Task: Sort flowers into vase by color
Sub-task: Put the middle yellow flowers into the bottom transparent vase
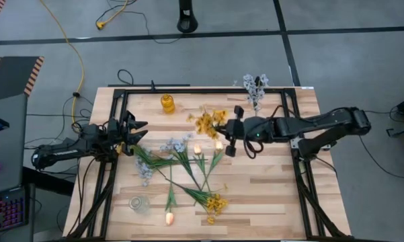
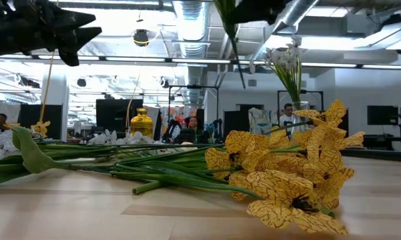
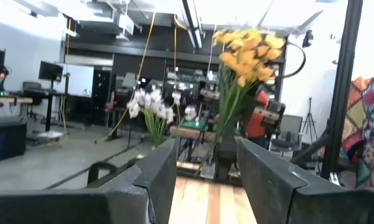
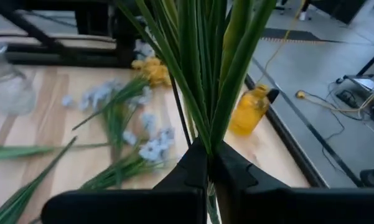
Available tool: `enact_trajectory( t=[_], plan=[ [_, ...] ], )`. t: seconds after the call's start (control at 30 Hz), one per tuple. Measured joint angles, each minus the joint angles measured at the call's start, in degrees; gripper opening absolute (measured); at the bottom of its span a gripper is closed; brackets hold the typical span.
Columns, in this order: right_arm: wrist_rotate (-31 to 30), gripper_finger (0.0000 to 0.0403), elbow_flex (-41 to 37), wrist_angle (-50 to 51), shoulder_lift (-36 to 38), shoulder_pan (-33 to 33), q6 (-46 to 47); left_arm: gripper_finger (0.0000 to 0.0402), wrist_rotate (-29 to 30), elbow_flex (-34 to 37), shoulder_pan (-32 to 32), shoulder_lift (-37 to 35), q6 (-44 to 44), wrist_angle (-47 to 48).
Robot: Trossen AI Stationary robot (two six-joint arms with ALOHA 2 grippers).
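Right gripper [image 1: 229,130] clamped on a yellow sprig [image 1: 207,123], stems pinched low between the fingers [image 4: 193,165], blossoms held above mid-table. Looked light and floppy, top-heavy; best gripped on the stiff lower stem, as done. Left gripper [image 1: 136,131] parked at the left edge, partly open, empty. Yellow vase [image 1: 168,103] far-left, beyond the blossoms. Loose flowers [image 1: 181,168] strewn across the near half, clear vase [image 1: 139,204] near-left, blue-white spray [image 1: 256,89] standing far-right.
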State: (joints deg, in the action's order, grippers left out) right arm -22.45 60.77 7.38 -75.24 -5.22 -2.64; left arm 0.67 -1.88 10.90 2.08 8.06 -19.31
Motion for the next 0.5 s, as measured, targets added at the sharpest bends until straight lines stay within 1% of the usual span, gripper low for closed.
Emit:
enact_trajectory(
  t=[0.17,0.5],
  plan=[
    [0.3,0.004,0.0,-5.3,-2.6,2.5,0.0,0.0157,0.1,0.0,0.0,5.6,-0.2,-6.1],
    [0.5,0.004,0.0,-18.2,-10.6,4.7,0.2,0.0157,2.1,-0.3,0.0,23.9,-0.2,-22.5]
  ],
)
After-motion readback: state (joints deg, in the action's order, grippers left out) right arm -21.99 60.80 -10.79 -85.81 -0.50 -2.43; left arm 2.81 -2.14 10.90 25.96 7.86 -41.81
